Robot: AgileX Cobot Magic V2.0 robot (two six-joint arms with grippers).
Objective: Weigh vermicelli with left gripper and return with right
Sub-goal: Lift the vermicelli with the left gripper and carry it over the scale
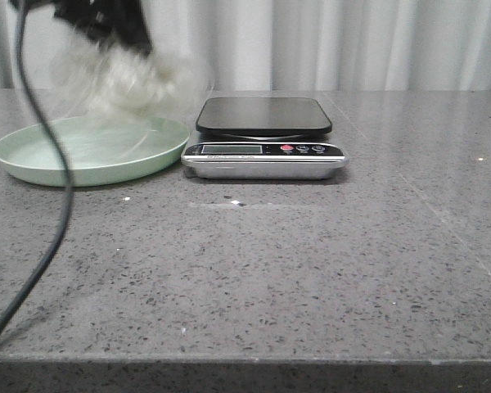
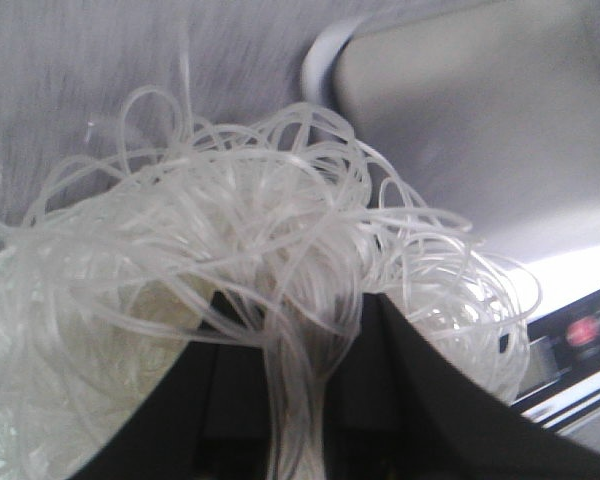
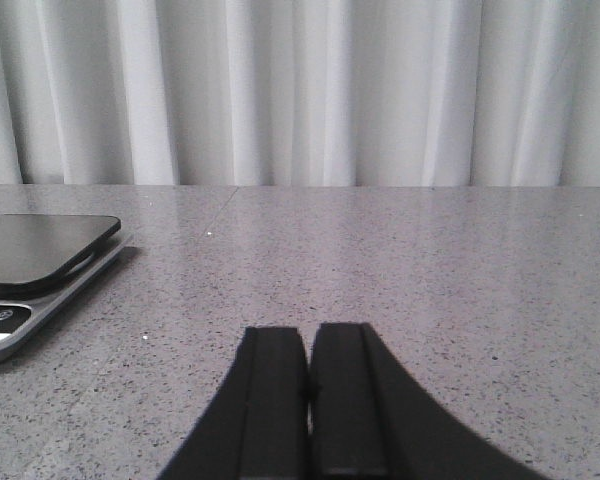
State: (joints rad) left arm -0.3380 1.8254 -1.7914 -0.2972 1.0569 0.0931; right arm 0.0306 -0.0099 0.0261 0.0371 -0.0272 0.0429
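The left hand (image 1: 106,20) is hanging at the top left of the front view, black and blurred, with its thin black cable (image 1: 53,221) looping down across the table (image 1: 311,270) toward the near edge. It is gripping the vermicelli (image 1: 127,82): in the left wrist view its two black fingers (image 2: 430,400) are pinching a bunch of the glossy strands between them, and the rest of the vermicelli (image 2: 230,250) is fanning out in loops around and beyond the fingertips. In the front view the whitish mass is hanging in the air under the hand, above the far right part of the pale green plate (image 1: 33,160) and clear of its surface, smeared by blur so that its outline is hard to trace. Its right edge is reaching toward the digital kitchen scale (image 1: 263,139), which is sitting just beside the plate on the right. The scale's dark weighing platform (image 1: 263,115) is lying bare, and a red button (image 1: 286,149) is showing on its silver front panel. A few small white crumbs (image 1: 236,202) are lying on the grey speckled table in front of the scale.

The right hand (image 3: 308,400) is hovering low over the table well to the right of the scale (image 3: 40,270), its two black fingers (image 3: 348,400) pressed together side by side and holding nothing. White curtains (image 3: 300,90) are hanging behind the table.
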